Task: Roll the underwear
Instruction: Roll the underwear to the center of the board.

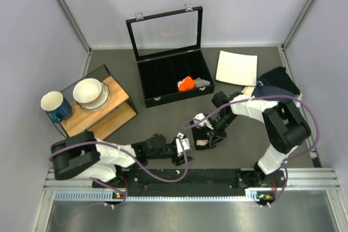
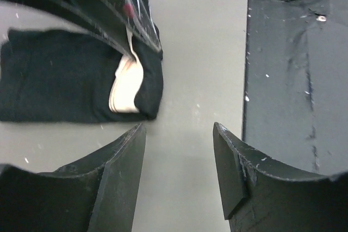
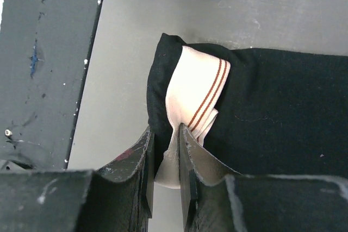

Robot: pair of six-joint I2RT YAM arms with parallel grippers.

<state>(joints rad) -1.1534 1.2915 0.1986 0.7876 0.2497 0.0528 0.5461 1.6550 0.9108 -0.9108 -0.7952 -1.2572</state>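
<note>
The underwear (image 1: 206, 135) lies folded small on the grey table in front of the arms: black fabric (image 3: 272, 107) with a pale waistband (image 3: 196, 91) carrying two thin red stripes. My right gripper (image 3: 166, 133) is shut on the underwear's end, pinching the black edge and the waistband between its fingers. In the top view that gripper (image 1: 205, 130) sits over the bundle. My left gripper (image 2: 179, 129) stands open over bare table, just to the side of the underwear (image 2: 60, 82), touching nothing. From above it (image 1: 185, 150) is left of the bundle.
A black compartment box (image 1: 163, 96) with its lid up stands behind, holding an orange cloth roll (image 1: 186, 83). A white plate (image 1: 236, 68) and a navy garment (image 1: 280, 80) lie back right. A wooden rack with a bowl (image 1: 91, 92) and mug (image 1: 54, 104) stands left. The black base rail (image 1: 190, 176) runs close by.
</note>
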